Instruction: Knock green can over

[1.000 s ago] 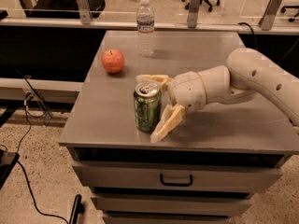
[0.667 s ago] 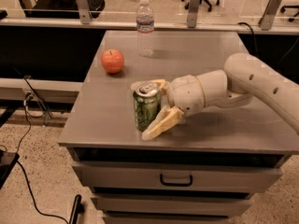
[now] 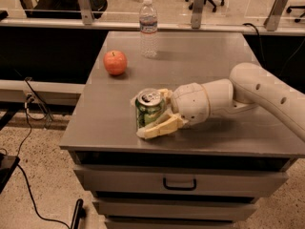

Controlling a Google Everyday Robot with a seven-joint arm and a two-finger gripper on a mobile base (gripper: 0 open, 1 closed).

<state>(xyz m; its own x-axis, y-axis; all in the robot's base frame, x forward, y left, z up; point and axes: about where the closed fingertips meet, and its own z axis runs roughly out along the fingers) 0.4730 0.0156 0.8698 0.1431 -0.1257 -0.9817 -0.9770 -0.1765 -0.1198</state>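
Observation:
The green can [image 3: 147,109] stands near the front left of the grey table [image 3: 200,66], its silver top tipped slightly toward the camera. My gripper [image 3: 155,113] reaches in from the right on a white arm. Its pale fingers [image 3: 159,128] lie on either side of the can, one behind it and one in front and below. The fingers touch or nearly touch the can.
A red apple [image 3: 115,62] sits at the left of the table. A clear water bottle [image 3: 148,27] stands at the back centre. The table's front edge is just below the can, with drawers [image 3: 178,182] beneath. Cables lie on the floor at left.
The gripper has tipped the can slightly toward the camera. The can now leans a little instead of standing straight.

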